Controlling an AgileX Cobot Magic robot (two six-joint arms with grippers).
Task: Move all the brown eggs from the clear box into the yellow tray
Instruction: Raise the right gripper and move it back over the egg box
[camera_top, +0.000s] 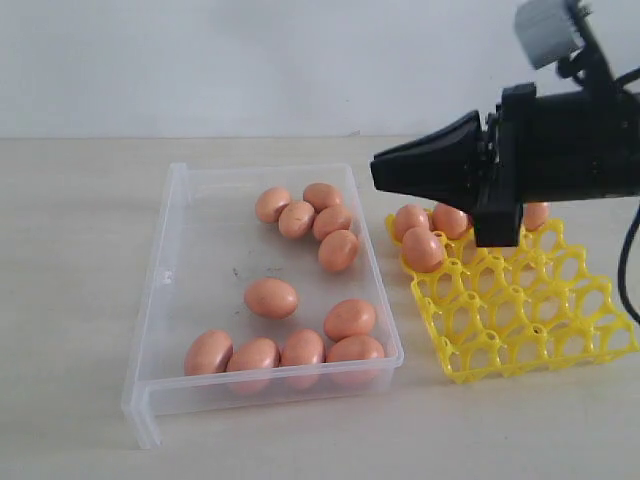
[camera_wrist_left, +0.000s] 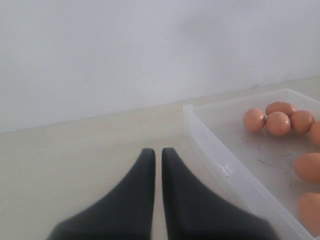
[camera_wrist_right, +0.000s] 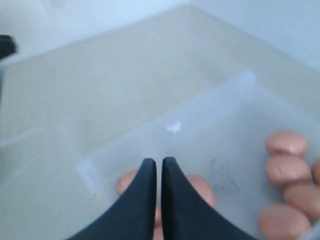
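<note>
Several brown eggs (camera_top: 271, 298) lie in the clear box (camera_top: 175, 260): a cluster at the back, one in the middle, a row along the front wall. A few more eggs (camera_top: 422, 250) sit in the back cups of the yellow tray (camera_top: 520, 310), right of the box. My right gripper (camera_top: 374, 171) hangs shut and empty above the gap between box and tray, pointing left. In its wrist view, the right gripper (camera_wrist_right: 155, 162) hovers over eggs (camera_wrist_right: 285, 169) in the box (camera_wrist_right: 200, 125). My left gripper (camera_wrist_left: 157, 152) is shut and empty over bare table beside the box wall (camera_wrist_left: 215, 150).
The right arm's black body (camera_top: 570, 150) and its grey camera housing (camera_top: 548, 30) hang over the tray's back half. A dark cable (camera_top: 628, 250) drops at the far right. A pale wall closes off the back of the beige table (camera_top: 80, 220).
</note>
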